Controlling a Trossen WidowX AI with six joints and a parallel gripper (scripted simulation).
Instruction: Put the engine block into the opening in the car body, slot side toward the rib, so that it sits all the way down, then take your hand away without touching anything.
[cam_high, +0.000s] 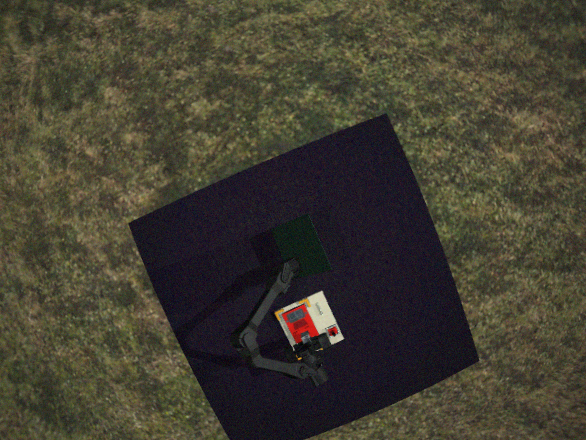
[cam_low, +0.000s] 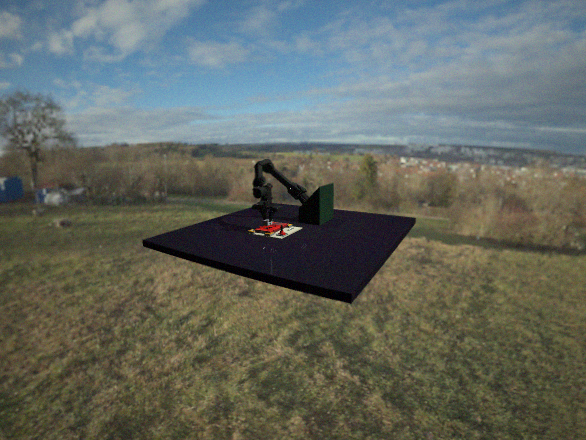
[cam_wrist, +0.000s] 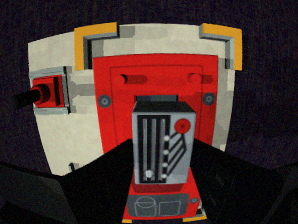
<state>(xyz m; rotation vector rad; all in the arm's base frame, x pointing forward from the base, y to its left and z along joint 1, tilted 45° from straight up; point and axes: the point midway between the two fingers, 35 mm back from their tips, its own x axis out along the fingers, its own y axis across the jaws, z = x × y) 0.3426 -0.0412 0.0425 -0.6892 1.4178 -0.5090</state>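
Observation:
The engine block (cam_wrist: 160, 150) (cam_high: 306, 339) is a grey box with dark stripes, a red disc and slanted lines on the face toward the wrist camera. My gripper (cam_wrist: 161, 145) (cam_high: 308, 343) (cam_low: 267, 219) is shut on it, with dark fingers at both sides. The block is above the red car body (cam_wrist: 107, 132) (cam_high: 311, 326) (cam_low: 272, 228). A part of the opening (cam_wrist: 157, 98) shows as a dark grey strip just behind the block; the block hides the rest. I cannot make out the rib or how deep the block's lower end is.
The car body lies on a cream board (cam_wrist: 47, 130) (cam_high: 322, 305) (cam_low: 295, 231). Yellow corner brackets (cam_wrist: 79, 47) (cam_wrist: 236, 50) stand at its corners. A red piece with a dark peg (cam_wrist: 49, 92) (cam_high: 332, 331) sits on the board beside the body. A dark green block (cam_high: 305, 245) (cam_low: 326, 205) stands near the arm's base.

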